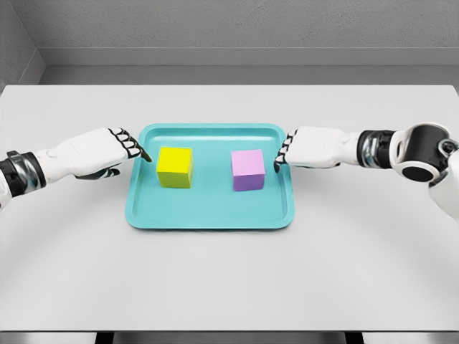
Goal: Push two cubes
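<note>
A yellow cube (175, 167) stands on the left half of a teal tray (209, 213), and a pink cube (248, 170) stands on its right half, a gap between them. My left hand (128, 146) hovers over the tray's left rim, its fingertips (144, 155) a short way left of the yellow cube, not touching it. Fingers are curled and hold nothing. My right hand (288, 152) sits over the tray's right rim, its curled fingertips (277, 166) just right of the pink cube, with a thin gap.
The tray lies in the middle of a white table (229, 287). A grey wall runs behind the table's far edge. The right arm's elbow joint (423, 152) shows near the right edge.
</note>
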You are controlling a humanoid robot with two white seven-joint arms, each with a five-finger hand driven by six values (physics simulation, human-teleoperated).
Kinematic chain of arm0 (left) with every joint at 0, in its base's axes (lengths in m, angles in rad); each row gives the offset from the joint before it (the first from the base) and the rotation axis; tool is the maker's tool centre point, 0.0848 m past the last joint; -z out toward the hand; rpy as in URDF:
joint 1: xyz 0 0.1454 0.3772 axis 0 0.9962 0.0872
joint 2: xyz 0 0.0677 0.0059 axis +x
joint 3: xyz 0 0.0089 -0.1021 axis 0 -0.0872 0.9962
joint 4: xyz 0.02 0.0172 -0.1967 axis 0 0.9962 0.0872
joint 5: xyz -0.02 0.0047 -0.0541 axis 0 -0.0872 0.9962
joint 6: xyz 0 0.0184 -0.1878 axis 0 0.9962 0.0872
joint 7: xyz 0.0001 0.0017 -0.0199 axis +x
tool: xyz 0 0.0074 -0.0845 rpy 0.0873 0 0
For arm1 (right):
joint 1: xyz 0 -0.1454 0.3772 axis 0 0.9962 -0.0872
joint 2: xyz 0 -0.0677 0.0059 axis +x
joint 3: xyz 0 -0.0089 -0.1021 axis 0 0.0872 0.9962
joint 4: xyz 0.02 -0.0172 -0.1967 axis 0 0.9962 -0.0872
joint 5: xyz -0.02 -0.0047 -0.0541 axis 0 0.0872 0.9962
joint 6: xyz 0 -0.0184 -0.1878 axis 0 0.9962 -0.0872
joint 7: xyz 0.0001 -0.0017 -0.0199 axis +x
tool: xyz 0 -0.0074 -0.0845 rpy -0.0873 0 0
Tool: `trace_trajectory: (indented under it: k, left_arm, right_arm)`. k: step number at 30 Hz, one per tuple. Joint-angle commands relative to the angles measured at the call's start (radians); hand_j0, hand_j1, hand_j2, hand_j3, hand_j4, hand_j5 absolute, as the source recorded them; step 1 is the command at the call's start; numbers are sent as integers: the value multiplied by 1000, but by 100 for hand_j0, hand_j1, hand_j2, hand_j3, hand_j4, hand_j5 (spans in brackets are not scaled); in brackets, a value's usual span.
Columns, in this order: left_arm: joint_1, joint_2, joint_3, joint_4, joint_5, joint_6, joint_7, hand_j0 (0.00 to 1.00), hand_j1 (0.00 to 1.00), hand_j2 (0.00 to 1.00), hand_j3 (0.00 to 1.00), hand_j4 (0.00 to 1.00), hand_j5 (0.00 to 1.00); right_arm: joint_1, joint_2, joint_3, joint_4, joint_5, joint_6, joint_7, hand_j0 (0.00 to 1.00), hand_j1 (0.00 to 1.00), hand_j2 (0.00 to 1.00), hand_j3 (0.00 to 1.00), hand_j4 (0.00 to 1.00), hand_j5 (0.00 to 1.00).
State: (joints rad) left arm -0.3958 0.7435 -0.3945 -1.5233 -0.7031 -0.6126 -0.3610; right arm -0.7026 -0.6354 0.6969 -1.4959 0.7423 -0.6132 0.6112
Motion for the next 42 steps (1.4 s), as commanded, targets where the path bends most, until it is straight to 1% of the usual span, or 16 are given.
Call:
trace_trajectory:
  k: [1, 3, 5, 9, 16, 20, 22, 27, 28, 32, 36, 38, 42]
  left_arm:
    - [-2, 0, 0, 12, 5, 2, 0, 75, 75, 75, 75, 75, 75]
    - [-2, -1, -1, 18, 5, 2, -1, 75, 75, 75, 75, 75, 75]
    - [-3, -1, -15, 29, 5, 2, -9, 75, 75, 75, 75, 75, 75]
    - [-3, -3, -20, 29, 5, 2, -9, 75, 75, 75, 75, 75, 75]
    - [-5, -27, -20, 29, 5, 2, -24, 75, 75, 75, 75, 75, 75]
    - [-5, -46, -20, 25, 7, 2, -39, 75, 75, 75, 75, 75, 75]
    - [-5, -61, -21, 23, 7, 2, -46, 75, 75, 75, 75, 75, 75]
    - [-6, -75, -20, 18, 7, 2, -64, 75, 75, 75, 75, 75, 75]
    - [-6, -79, -20, 18, 8, 2, -65, 75, 75, 75, 75, 75, 75]
    - [-6, -81, -20, 15, 8, 2, -65, 75, 75, 75, 75, 75, 75]
    - [-8, -79, -18, 41, 8, 2, -65, 75, 75, 75, 75, 75, 75]
    - [-21, -79, -18, 71, 8, 2, -65, 75, 75, 75, 75, 75, 75]
    - [-46, -79, -20, 94, 8, 2, -67, 75, 75, 75, 75, 75, 75]
  right_arm:
    - [-5, 17, 3, 17, 11, 2, 0, 69, 69, 69, 69, 69, 69]
    - [-9, 23, 3, 17, 14, 2, 0, 69, 69, 69, 69, 69, 69]
    - [-15, 31, 19, 17, 14, 2, 0, 69, 69, 69, 69, 69, 69]
    - [-23, 39, 42, 17, 15, 2, 0, 69, 69, 69, 69, 69, 69]
    - [-23, 39, 46, 17, 17, 2, 0, 68, 68, 68, 68, 68, 68]
    - [-29, 40, 46, 31, 20, 2, 0, 69, 69, 69, 69, 69, 69]
    - [-35, 49, 46, 45, 22, 2, 0, 69, 69, 69, 69, 69, 69]
    - [-41, 69, 46, 46, 22, 2, 0, 69, 69, 69, 69, 69, 69]
    - [-41, 72, 47, 57, 23, 2, 0, 69, 69, 69, 69, 69, 69]
    - [-51, 85, 81, 59, 29, 2, 0, 69, 69, 69, 69, 69, 69]
    - [-51, 89, 87, 51, 29, 2, 0, 69, 69, 69, 69, 69, 69]
    - [-57, 89, 87, 54, 29, 2, 0, 68, 68, 68, 68, 68, 68]
    - [-57, 91, 92, 49, 29, 2, 0, 69, 69, 69, 69, 69, 69]
